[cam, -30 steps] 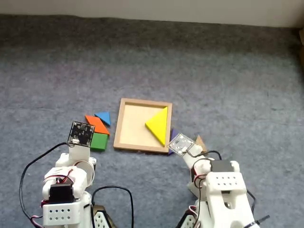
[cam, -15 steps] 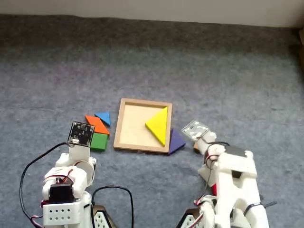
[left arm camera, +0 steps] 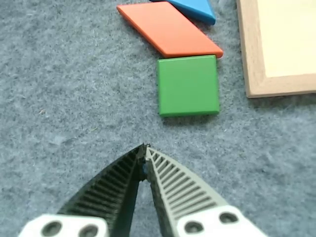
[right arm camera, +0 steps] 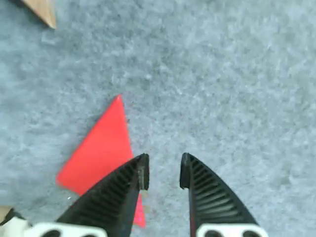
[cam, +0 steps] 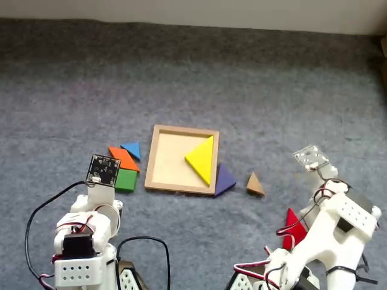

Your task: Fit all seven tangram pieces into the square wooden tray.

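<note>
The square wooden tray (cam: pixel 158 158) lies mid-carpet and holds a yellow triangle (cam: pixel 202 158) at its right side. Left of the tray sit a blue triangle (cam: pixel 131 149), an orange parallelogram (cam: pixel 123 158) and a green square (cam: pixel 126 179). A purple piece (cam: pixel 225 179) touches the tray's right lower corner, with a small brown triangle (cam: pixel 254 184) just beyond it. A red triangle (cam: pixel 294 228) lies by the right arm. My left gripper (left arm camera: pixel 144 150) is shut and empty, a short way from the green square (left arm camera: pixel 188 85). My right gripper (right arm camera: pixel 164 172) is open over bare carpet beside the red triangle (right arm camera: pixel 101 148).
Grey carpet covers the whole area. A tray corner (left arm camera: pixel 252 49) lies next to the green square in the left wrist view. The brown triangle (right arm camera: pixel 42 10) shows at the edge of the right wrist view. Both arm bases stand at the near edge.
The right arm has swung rightward away from the tray, uncovering the purple piece, the brown triangle and the red triangle. The left arm has kept still.
</note>
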Tool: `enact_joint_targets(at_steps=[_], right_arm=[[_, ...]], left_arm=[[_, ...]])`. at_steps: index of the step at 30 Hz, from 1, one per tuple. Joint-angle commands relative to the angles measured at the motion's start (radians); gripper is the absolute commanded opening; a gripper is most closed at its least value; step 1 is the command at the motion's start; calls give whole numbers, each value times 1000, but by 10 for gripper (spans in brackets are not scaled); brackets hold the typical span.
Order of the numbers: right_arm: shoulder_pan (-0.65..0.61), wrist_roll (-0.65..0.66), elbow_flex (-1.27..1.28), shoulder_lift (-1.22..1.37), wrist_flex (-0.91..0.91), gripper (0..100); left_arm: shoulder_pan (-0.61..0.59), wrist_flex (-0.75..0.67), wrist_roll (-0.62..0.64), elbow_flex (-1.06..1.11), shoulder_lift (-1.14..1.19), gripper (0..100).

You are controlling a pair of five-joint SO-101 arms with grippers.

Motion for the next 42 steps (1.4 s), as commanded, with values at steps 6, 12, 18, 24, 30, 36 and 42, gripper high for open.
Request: enact_joint_targets(at_steps=[6, 12, 18, 24, 30, 36, 42], right_arm=[[19, -32, -150, -7, 387, 232], [93, 74, -145, 2, 403, 232], [188, 235, -119, 4, 395, 235], [191, 250, 81, 2, 176, 235], [163, 242, 228, 2, -5, 235], [5, 3, 260, 2, -145, 233], [-185, -181, 260, 2, -159, 231]], left_arm=[[-2, 8, -8, 19, -21, 6], [-2, 8, -8, 19, -21, 6], [-2, 8, -8, 19, -21, 6], [-2, 8, -8, 19, -21, 6], [-2, 8, -8, 19, -21, 6], [-2, 8, -8, 19, -21, 6], [-2, 8, -8, 19, -21, 6]])
